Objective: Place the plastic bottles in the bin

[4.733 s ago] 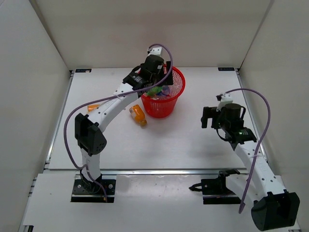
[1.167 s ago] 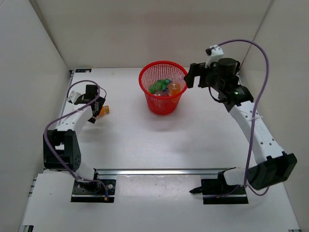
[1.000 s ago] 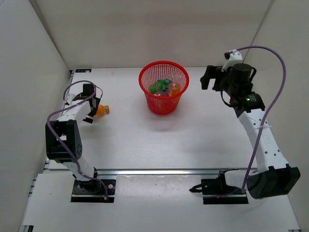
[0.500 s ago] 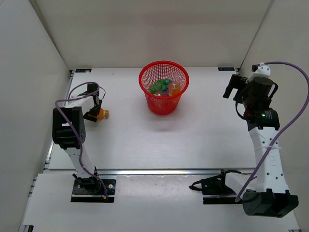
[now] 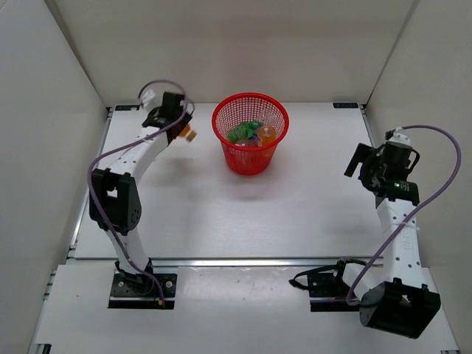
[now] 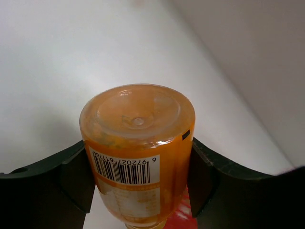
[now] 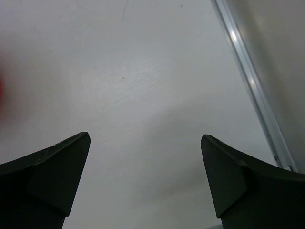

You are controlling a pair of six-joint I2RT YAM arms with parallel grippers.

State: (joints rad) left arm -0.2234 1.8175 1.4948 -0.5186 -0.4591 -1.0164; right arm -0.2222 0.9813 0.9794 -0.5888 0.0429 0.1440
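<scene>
Overhead, the orange bottle (image 5: 189,133) sat mostly tucked behind the left gripper (image 5: 183,127), only a sliver showed. Left wrist cam chopped it off at the bottom edge, and the print under the barcode (image 6: 125,168) was mush. The bottles (image 5: 251,134) in the bin (image 5: 247,164) were too small and jumbled to count. Right wrist cam had a blurry red smear (image 7: 1,90) at the left edge.

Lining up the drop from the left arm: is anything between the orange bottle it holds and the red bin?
Nothing visible stands in the way. The left gripper clamps the orange bottle just left of the bin. Only bare table shows between them, and the bin's mouth is open at the top.
</scene>
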